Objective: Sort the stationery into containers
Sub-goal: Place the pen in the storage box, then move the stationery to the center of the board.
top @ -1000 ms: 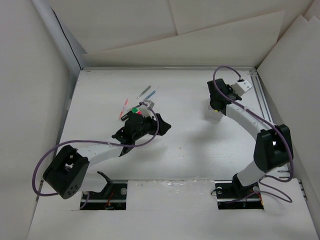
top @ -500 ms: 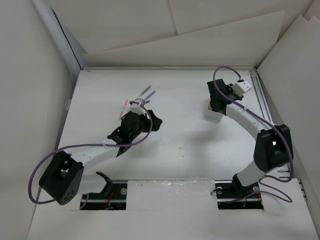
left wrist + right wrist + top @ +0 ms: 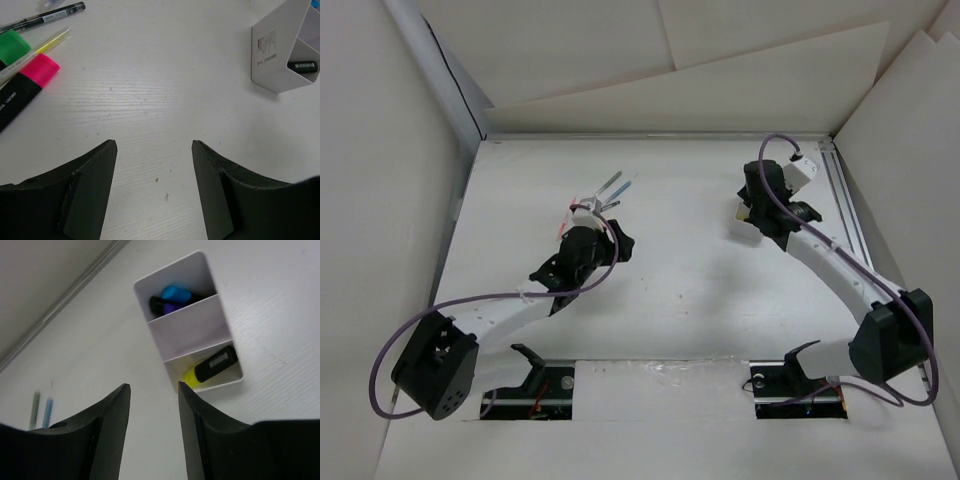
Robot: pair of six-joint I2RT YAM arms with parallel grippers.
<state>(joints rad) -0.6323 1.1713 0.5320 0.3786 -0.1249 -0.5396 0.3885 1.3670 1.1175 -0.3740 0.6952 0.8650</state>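
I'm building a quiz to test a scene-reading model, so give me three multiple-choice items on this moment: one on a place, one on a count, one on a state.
1. Where does the yellow highlighter lie?
A) in an end compartment of the box
B) in its middle compartment
C) outside it

2. How many compartments does the box have?
A) two
B) three
C) four

3. The left gripper is:
A) shut on something
B) shut, empty
C) open, empty

Answers:
1 A, the right wrist view shows it in an end compartment.
2 B, two dividers make three compartments.
3 C, its jaws stand apart with nothing between them.
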